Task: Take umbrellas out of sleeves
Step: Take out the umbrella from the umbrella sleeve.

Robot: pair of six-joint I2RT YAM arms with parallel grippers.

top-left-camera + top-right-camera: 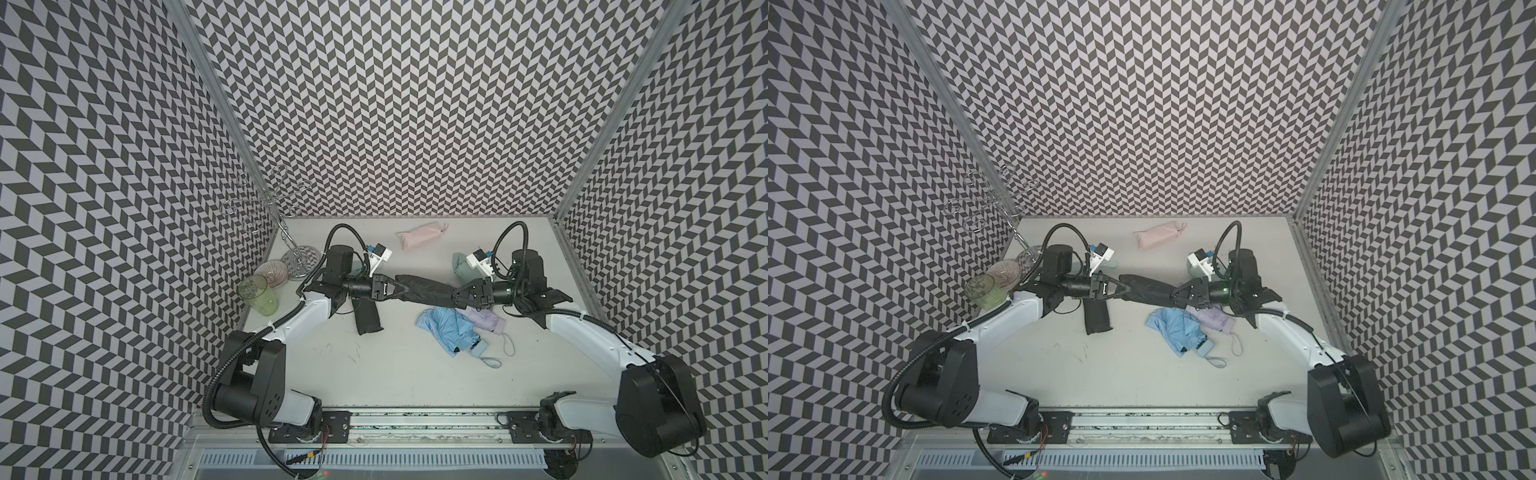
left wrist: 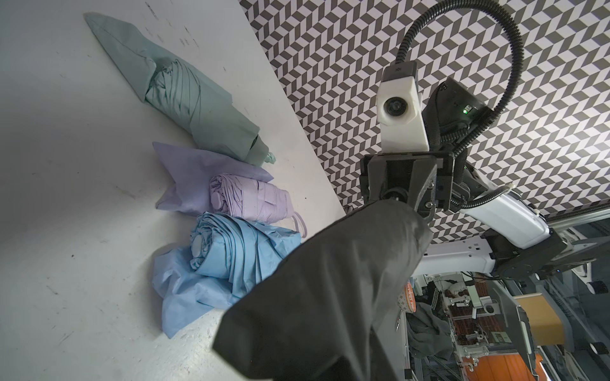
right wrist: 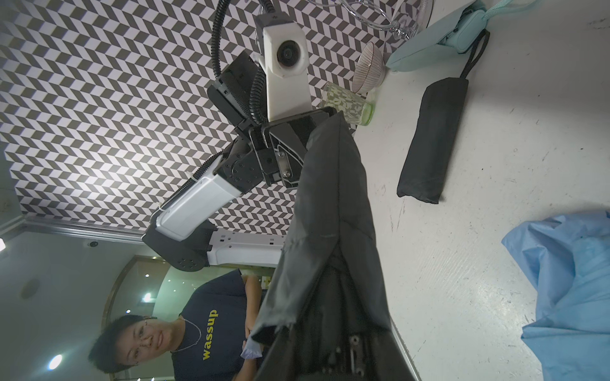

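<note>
Centrally, a slender black umbrella (image 1: 424, 289), matte sleeve (image 2: 330, 280) slack and creased.

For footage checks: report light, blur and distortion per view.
Both top views: soft even light, faint shadows, walls bowed by the wide lens. Left wrist view: held black umbrella looks soft near the lens; light blue umbrella sharp. Right wrist view: bright patch on the walls; held black umbrella blocks the middle.
</note>
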